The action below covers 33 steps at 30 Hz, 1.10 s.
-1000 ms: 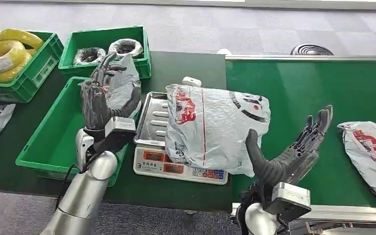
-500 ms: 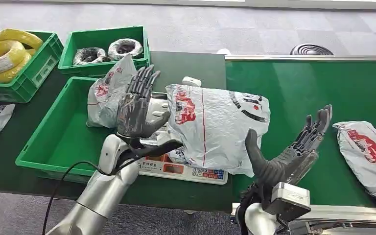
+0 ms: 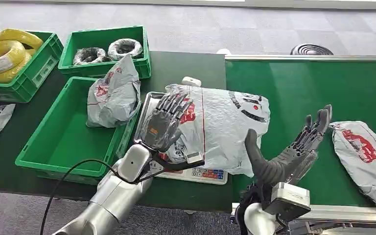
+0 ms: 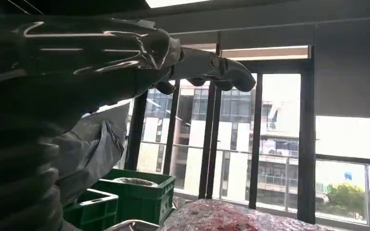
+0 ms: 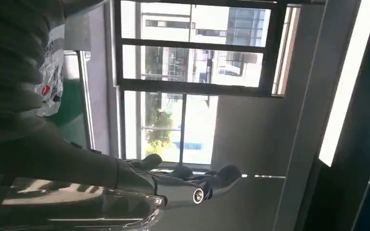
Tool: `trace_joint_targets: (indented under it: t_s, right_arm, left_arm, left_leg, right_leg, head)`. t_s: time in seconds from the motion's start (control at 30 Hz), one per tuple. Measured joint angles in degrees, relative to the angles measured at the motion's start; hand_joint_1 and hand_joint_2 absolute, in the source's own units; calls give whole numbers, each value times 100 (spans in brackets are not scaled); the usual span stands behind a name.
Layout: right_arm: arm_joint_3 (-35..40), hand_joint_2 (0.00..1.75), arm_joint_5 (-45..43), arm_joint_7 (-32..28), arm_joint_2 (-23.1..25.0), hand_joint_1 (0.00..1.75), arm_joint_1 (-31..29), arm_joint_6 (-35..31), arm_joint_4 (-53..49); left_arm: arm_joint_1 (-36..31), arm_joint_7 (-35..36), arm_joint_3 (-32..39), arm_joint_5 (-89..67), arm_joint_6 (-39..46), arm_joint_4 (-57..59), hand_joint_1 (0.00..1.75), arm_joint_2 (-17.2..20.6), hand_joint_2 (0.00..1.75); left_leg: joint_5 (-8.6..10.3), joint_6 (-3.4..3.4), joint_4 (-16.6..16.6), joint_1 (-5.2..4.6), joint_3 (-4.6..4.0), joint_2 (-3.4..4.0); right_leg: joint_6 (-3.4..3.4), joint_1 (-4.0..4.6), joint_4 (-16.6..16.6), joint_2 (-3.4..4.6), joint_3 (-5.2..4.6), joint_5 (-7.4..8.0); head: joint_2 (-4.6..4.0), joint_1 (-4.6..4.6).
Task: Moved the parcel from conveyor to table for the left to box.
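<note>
On scale (image 3: pixel 149 120) at table's front edge: big grey parcel (image 3: pixel 225 129), overhanging conveyor (image 3: pixel 303 88) edge. Left hand (image 3: pixel 164 125) over parcel's left end, fingers spread, contact unclear. Right hand (image 3: pixel 286 154) beside parcel's right corner, fingers apart, holding nothing. Smaller parcel (image 3: pixel 115 93) leans in green bin (image 3: pixel 54 142).

The left hand (image 3: pixel 165 125) is spread over the parcel (image 3: pixel 220 125) atop the scale (image 3: pixel 176 169).
</note>
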Motion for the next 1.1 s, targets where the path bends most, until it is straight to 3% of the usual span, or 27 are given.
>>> trace_joint_targets:
  t_s: [0.17,0.37,0.73,0.97,1.1]
  right_arm:
    - [31,175,37,90,0,0,38,0,-63]
    - [44,175,44,92,0,0,37,0,-81]
    - [72,175,46,111,0,0,34,0,-94]
    - [92,175,46,155,0,0,34,0,-94]
    - [92,175,44,155,0,0,34,0,-94]
  left_arm:
    - [-54,752,-604,701,-18,96,0,118,175]
    - [-123,518,-918,693,2,371,0,164,175]
    - [-197,334,-916,564,17,831,0,116,175]
    - [-330,-332,-754,1078,-306,1423,0,-35,175]
    - [-334,-346,-750,1087,-315,1432,0,-37,175]
  left_leg:
    - [0,0,0,0,-2,-1]
    - [0,0,0,0,-2,2]
    - [0,0,0,0,-2,-1]
    - [0,0,0,0,4,-4]
    - [0,0,0,0,4,-4]
  right_leg:
    - [0,0,0,-2,0,0]
    - [0,0,0,2,-1,0]
    - [0,0,0,-1,1,0]
    - [0,0,-1,-4,13,0]
    - [0,0,-1,-4,13,0]
  head:
    - [0,-4]
    - [0,-2]
    - [0,0]
    - [0,-2]
    - [0,-2]
